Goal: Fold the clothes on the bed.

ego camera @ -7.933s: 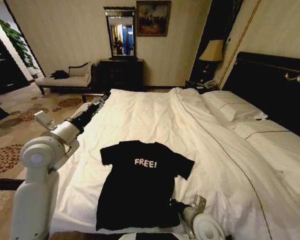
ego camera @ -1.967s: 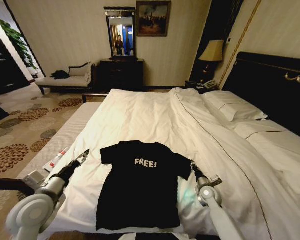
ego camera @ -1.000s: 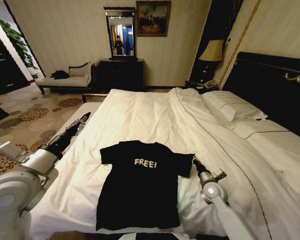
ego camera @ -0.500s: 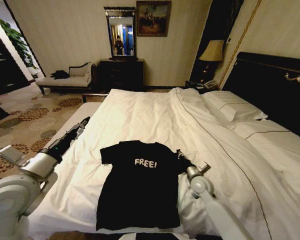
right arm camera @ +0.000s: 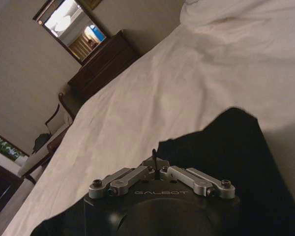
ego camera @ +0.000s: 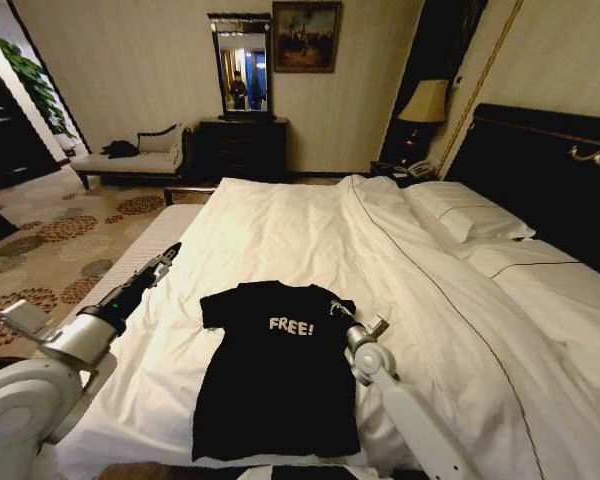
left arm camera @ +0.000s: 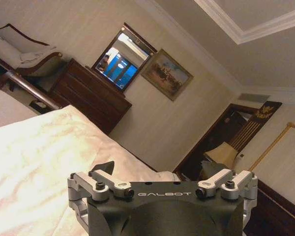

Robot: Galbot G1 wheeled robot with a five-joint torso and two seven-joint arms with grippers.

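Item: 1 black T-shirt (ego camera: 280, 370), white "FREE!" lettering, lying face up and mostly flat on the near part of the bed (ego camera: 280, 230), collar toward the far end, hem toward us.

Right gripper (ego camera: 337, 308): we are holding it over the shirt's right sleeve, which is looking drawn inward onto the body of the shirt. In the right wrist view its linkage arms are lying folded close together, with dark cloth directly ahead; we are judging it clamped on the T-shirt at the sleeve, though the contact itself is hidden from us.

Left gripper (ego camera: 168, 254): we are keeping it raised over the bed's left edge, well apart from the shirt. In the left wrist view its arms are sitting wide apart, so we are reading it as spread and empty.

Step in hand: the 1st fold, right sleeve going toward the centre. The next move is likely calling for laying the sleeve flat and letting go without dragging the shirt.

Surface: white duvet, softly creased. Pillows (ego camera: 470, 215) are lying at the right against a dark headboard (ego camera: 550, 170).

Room: dresser (ego camera: 243, 148) with mirror (ego camera: 241, 65), painting (ego camera: 305, 36), lamp (ego camera: 425, 102), chaise (ego camera: 130, 160), patterned carpet (ego camera: 40, 250).
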